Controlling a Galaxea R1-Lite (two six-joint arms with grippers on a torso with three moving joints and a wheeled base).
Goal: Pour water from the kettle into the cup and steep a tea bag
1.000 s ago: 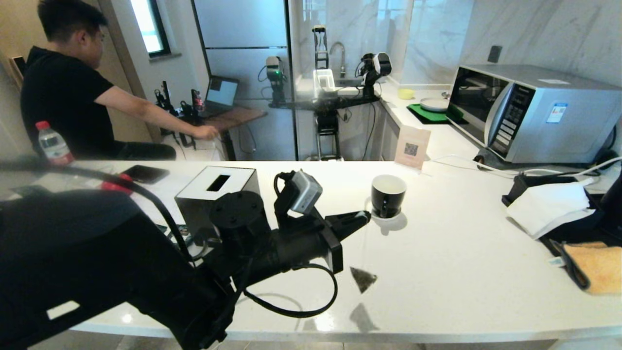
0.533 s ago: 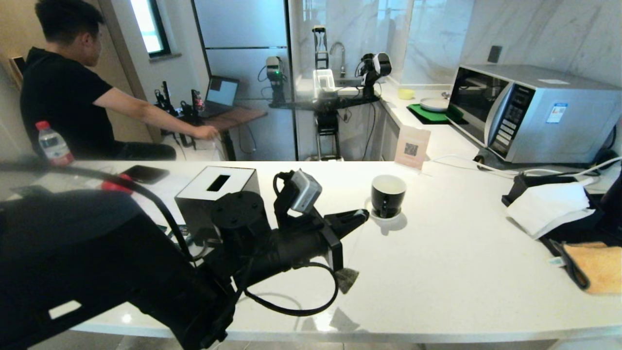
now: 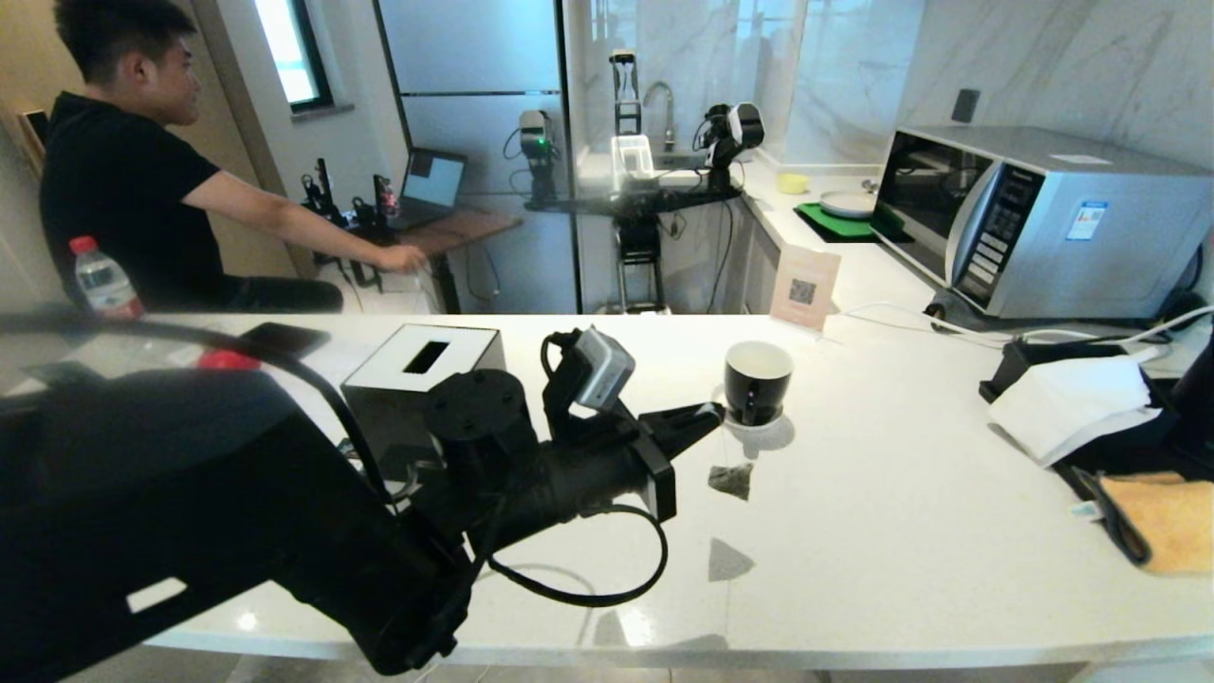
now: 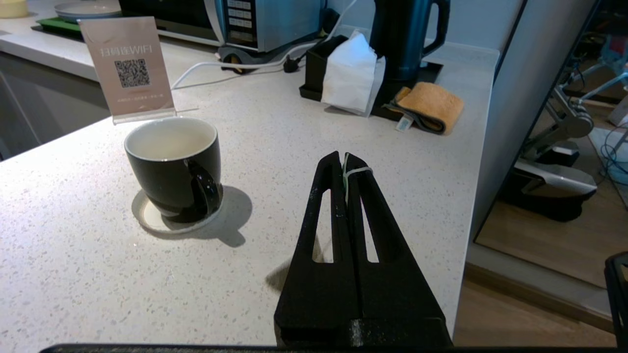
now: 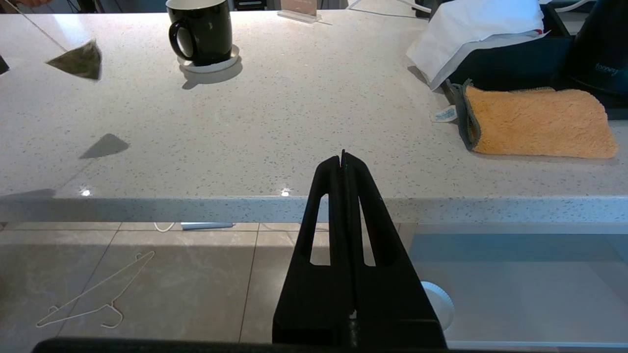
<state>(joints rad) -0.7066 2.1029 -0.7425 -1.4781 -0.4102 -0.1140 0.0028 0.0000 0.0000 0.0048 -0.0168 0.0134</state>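
One left end effector [image 4: 343,164] clamped on tea bag [image 3: 730,480] string

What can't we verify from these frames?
- Water level in the cup: head and left wrist views show only the upper white inside, the rim hides the bottom.
- Kettle: top cut off by the left wrist frame edge; lid state unknown.
- Tea bag: in the left wrist view, hidden below the left tool; only its string shows.
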